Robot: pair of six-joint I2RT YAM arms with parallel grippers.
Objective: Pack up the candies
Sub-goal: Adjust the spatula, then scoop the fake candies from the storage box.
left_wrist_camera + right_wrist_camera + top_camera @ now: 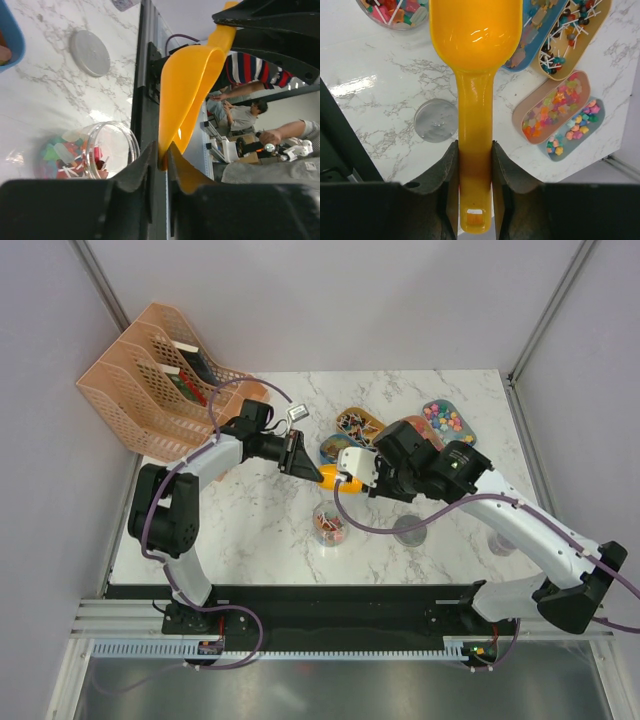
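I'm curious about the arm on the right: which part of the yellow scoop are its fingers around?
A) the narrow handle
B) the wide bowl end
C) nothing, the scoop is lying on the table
A: in the right wrist view, the right arm's fingers sit on either side of the narrow handle of the yellow scoop, with the bowl end pointing away from them.

The scoop (328, 477) is hanging between the left gripper (310, 470) and the right gripper (352, 480), barring the middle just beyond the open jar (329, 525). The trays (358, 425) are crowding the far side, and the racks (150, 375) are filling the far left. The marble table (250, 530) is lying open near-left of the jar.
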